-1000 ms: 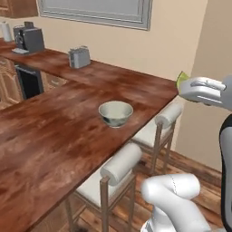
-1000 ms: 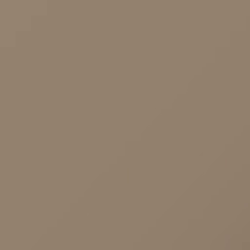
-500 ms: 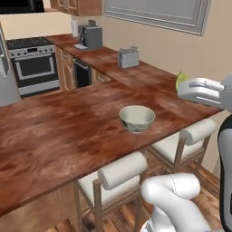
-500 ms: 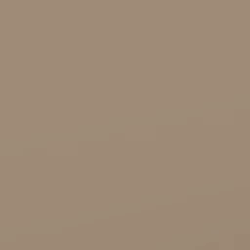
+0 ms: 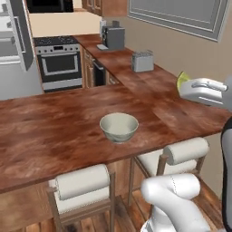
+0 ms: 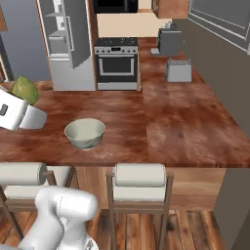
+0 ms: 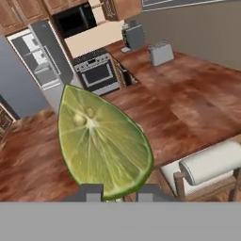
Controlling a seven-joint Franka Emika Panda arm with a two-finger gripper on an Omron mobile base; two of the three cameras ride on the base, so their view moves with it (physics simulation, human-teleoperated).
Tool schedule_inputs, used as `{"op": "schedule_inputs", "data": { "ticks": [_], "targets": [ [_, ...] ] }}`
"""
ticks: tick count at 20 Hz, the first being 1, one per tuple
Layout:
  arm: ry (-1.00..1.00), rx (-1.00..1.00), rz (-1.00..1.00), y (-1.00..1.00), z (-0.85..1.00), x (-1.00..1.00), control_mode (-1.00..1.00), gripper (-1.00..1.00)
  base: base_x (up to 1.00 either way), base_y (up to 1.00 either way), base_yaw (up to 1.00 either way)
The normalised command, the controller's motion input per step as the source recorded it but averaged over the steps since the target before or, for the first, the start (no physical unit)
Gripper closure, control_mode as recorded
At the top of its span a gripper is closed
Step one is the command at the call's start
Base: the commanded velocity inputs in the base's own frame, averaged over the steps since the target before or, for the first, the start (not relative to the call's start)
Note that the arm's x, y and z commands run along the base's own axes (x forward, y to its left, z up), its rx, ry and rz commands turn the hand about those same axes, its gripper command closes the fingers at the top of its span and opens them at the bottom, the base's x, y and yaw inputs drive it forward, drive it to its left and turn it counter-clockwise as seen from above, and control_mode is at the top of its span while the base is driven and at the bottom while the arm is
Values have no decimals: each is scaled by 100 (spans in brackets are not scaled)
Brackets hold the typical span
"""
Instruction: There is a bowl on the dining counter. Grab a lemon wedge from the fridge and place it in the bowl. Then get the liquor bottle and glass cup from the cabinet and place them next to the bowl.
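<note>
Wood-grained and reddish brown, the table (image 6: 185, 127) runs in an L from the stove (image 6: 115, 63) and fridge (image 6: 66, 44) toward 2 padded stools (image 5: 81, 186) at its near edge. On its back stretch a toaster (image 5: 142, 61) stands, a coffee machine (image 5: 113, 37) farther along. Out on the open wood sits the pale bowl (image 5: 118, 127). My fingers (image 7: 119, 192) are clamped on the lemon wedge (image 7: 101, 141), held up in the air well apart from the bowl.
</note>
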Motion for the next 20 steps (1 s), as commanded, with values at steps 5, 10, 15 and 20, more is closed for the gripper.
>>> {"op": "schedule_inputs", "data": {
  "ticks": [5, 10, 15, 20],
  "targets": [
    [9, 8, 20, -13, -17, 45, -100, 100, 23, -22, 14],
    [25, 9, 33, 0, -45, 91, -100, 100, 0, 0, 0],
    [26, 4, 32, 3, -64, 95, -100, 100, 0, 0, 0],
    [14, 2, 27, 8, -56, 76, -100, 100, 0, 0, 0]
  ]
}}
